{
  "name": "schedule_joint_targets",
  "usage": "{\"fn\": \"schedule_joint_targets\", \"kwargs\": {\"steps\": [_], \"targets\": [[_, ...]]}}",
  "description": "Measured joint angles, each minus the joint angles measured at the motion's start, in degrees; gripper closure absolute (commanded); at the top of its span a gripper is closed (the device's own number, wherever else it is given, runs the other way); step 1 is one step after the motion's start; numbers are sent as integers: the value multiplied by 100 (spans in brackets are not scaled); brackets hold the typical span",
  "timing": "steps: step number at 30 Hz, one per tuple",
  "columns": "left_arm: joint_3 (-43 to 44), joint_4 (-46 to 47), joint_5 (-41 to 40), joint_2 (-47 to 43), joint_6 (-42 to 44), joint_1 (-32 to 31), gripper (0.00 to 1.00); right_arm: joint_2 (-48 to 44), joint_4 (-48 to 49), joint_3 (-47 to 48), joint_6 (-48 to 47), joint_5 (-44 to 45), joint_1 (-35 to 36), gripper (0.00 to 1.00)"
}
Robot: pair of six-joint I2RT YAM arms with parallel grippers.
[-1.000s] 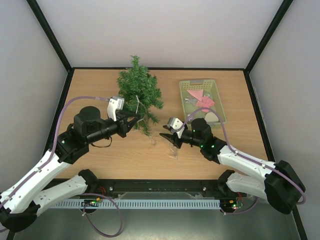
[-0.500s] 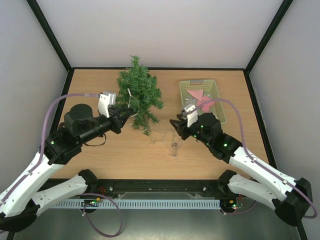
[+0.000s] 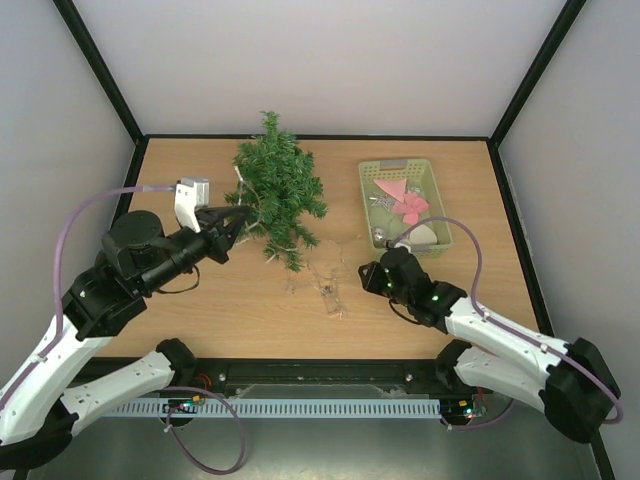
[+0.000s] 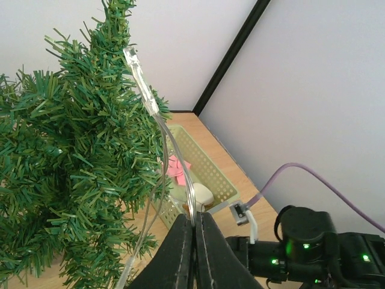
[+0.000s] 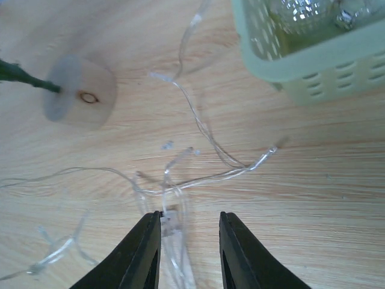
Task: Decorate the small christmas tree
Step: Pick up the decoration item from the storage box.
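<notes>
The small christmas tree (image 3: 278,190) lies at the back middle of the table with its tip toward the back wall. It fills the left of the left wrist view (image 4: 66,180). My left gripper (image 3: 238,216) is at the tree's left side, shut on a clear light string (image 4: 150,102) that runs up across the branches. The left gripper also shows in the left wrist view (image 4: 194,220). The rest of the string lies loose on the table (image 3: 325,280). My right gripper (image 3: 367,276) is open just above those loose strands (image 5: 198,120). In the right wrist view one strand lies against the left finger of the right gripper (image 5: 189,220).
A pale green basket (image 3: 364,195) at the back right holds pink ornaments (image 3: 405,205), silver ones and a pale piece (image 3: 422,233). Its corner shows in the right wrist view (image 5: 313,72). The tree's round wooden base (image 5: 81,90) lies left of the strands.
My left gripper has moved left and back, pulling the string along the tree. My right gripper has moved right, toward the front and down over the loose strands, which have shifted.
</notes>
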Motion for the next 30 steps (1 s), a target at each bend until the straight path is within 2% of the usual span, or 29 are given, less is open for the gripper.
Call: {"fn": "schedule_joint_targets", "kwargs": {"steps": [9, 15, 19, 30], "targets": [[-50, -44, -66, -96, -7, 0, 98, 1506, 372, 343, 28, 203, 221, 73], [-63, -173, -127, -236, -2, 0, 98, 2332, 284, 1316, -601, 791, 273, 73], [-76, -221, -127, -308, -2, 0, 97, 2743, 267, 1923, -627, 1211, 273, 73], [-199, -280, -144, -544, 4, 0, 97, 3696, 201, 2249, 1325, 1814, 273, 63]]}}
